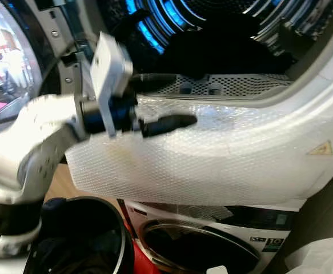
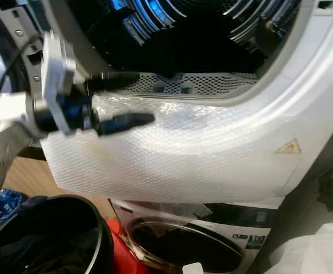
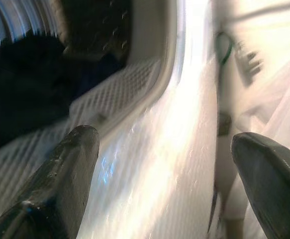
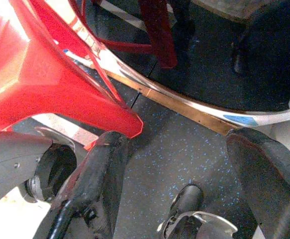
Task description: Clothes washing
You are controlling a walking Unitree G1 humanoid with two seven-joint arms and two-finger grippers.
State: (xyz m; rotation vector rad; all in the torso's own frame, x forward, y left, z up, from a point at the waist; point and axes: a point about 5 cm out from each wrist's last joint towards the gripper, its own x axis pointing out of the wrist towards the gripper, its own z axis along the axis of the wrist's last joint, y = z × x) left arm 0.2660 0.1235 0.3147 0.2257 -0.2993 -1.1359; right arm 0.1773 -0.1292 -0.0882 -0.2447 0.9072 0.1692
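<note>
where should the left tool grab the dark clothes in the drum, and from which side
Probably the near edge of the dark clothes, where the pile humps up just behind the perforated lint-filter strip. Come straight in through the front opening, over the bubble-wrapped door rim; the drum walls close off every other side. The left tool is open and empty at the rim, pointing across rather than in.

The left arm [image 1: 35,148] is showing at the left of the head views as a rounded silver-grey shell with small dark screw holes, ending below in a black ring joint. At its wrist a flat pale-grey plate is sitting over a black and blue collar. The left gripper [image 1: 165,103] is carrying two long glossy black fingers [image 3: 67,172]. The right gripper [image 4: 184,184] is showing black, scuffed fingers [image 4: 97,184] beside a grey rounded housing.
</note>
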